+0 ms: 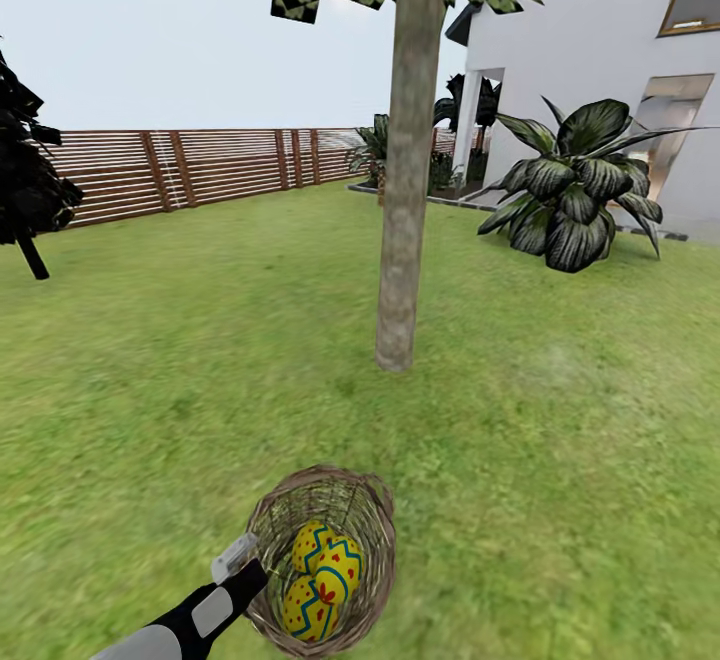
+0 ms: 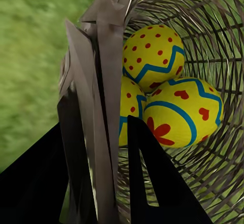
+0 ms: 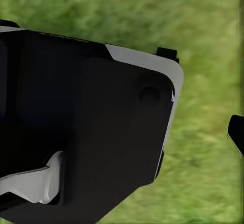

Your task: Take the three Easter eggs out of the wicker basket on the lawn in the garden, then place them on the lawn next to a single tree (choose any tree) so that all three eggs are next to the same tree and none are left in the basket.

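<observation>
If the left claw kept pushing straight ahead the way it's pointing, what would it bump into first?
Probably the wicker basket: the left gripper already straddles its rim, one finger inside. Right beyond sit the Easter eggs, though the depth is hard to judge.

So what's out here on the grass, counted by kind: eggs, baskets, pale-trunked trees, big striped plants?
Easter eggs: 3, all inside the basket
Wicker basket: 1, with the left gripper closed on its rim
Pale-trunked tree: 1
Big striped leafy plant: 1
Total: 6
</observation>
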